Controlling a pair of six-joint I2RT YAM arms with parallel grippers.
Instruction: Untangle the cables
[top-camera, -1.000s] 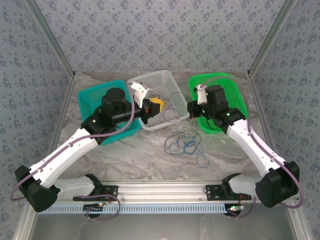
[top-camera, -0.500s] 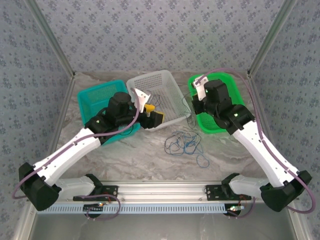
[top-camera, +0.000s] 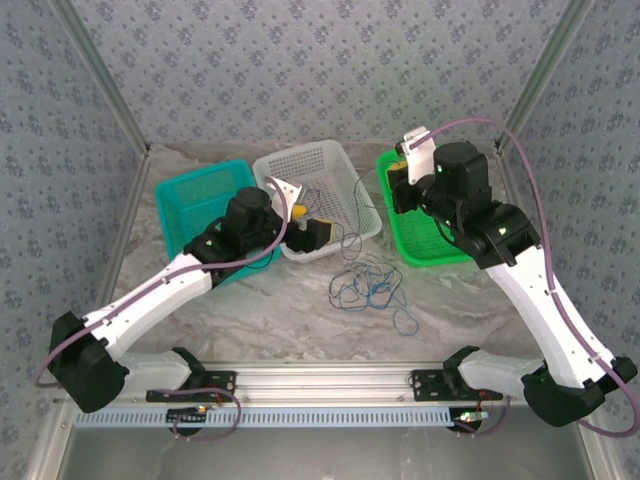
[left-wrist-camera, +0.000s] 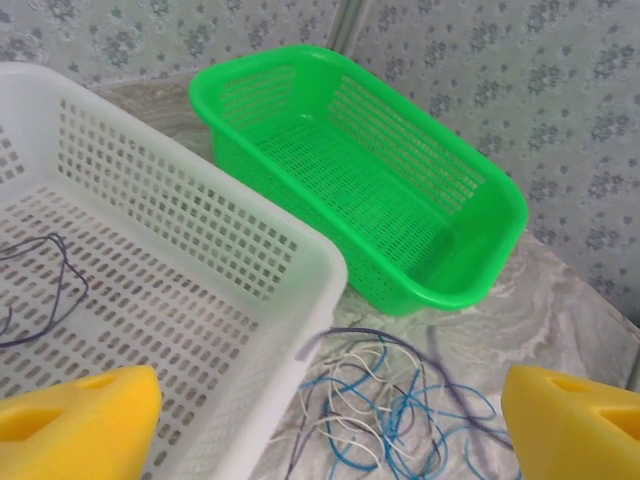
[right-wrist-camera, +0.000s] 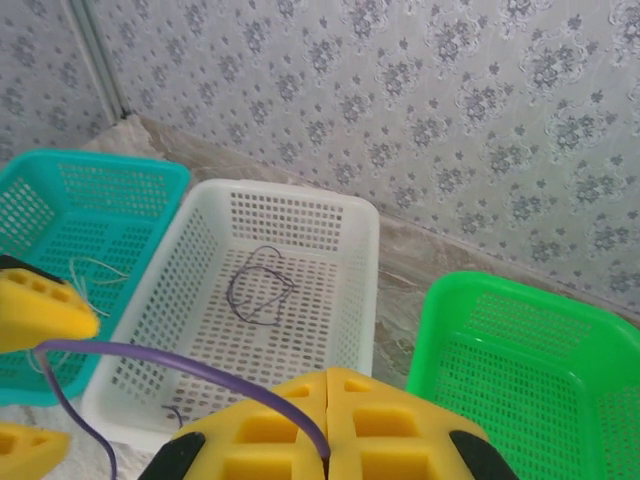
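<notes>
Toward the near edge of the worktop, a little right of its middle, lies the heap of cables. Blue, pale and dark strands loop through one another there, and one blue loop sits just apart on the heap's near right side.

Just beyond the heap, the left gripper hangs over the near left corner of the white basket, jaws spread wide with nothing between them. A dark cable lies on that basket's floor, and a pale cable lies in the teal basket toward the side by the white basket.

Farthest off, the right gripper is raised above the green basket. Its pads are pressed together on a purple cable that arcs away to the left and down; where its other end lies I cannot tell.

The step in hand looks like drawing that purple cable out of the heap. It calls for a slow, steady pull, watching whether other strands lift with it. The open left gripper would do best to come down on the heap and hold back a crossing strand. The risks are the white basket's corner snagging the cable and a hurried pull tightening the knot.
</notes>
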